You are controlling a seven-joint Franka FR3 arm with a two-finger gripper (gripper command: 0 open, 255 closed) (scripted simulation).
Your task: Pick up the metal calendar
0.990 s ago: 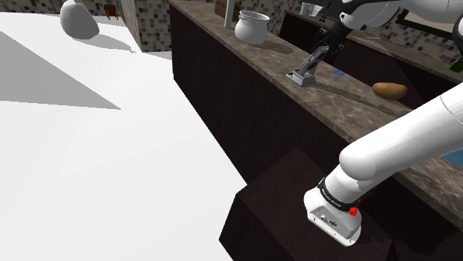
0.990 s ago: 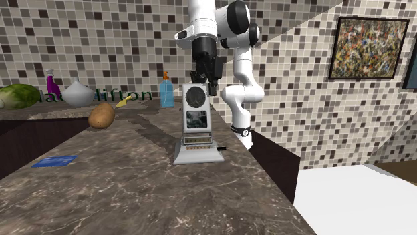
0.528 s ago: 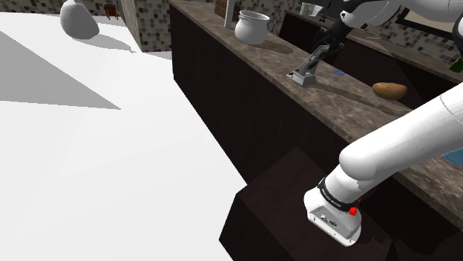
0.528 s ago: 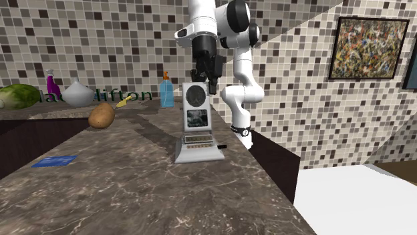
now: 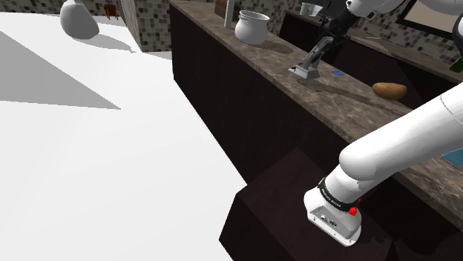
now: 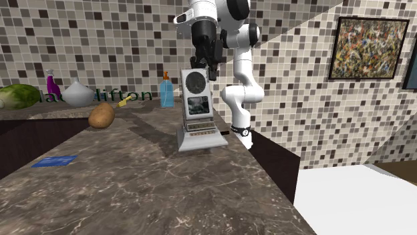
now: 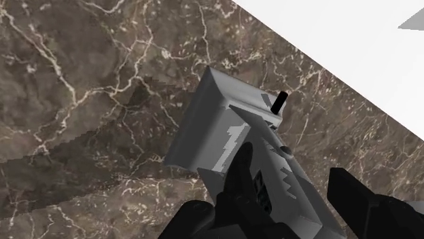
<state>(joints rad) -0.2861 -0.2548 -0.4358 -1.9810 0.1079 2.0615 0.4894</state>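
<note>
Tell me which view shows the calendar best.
Second exterior view: the calendar faces that camera, dial, panels and base all visible. Shoulder view: far off, side-on. Wrist view: its grey body from above, clasped between the fingers.

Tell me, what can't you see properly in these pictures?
Numbers on the grey metal calendar: second exterior view, too small.
Its top: wrist view, behind the black jaws, cut by the edge.
Wall lettering, its start: second exterior view, behind the white vase.
Blue object: shoulder view, cut by white arm and edge.
</note>
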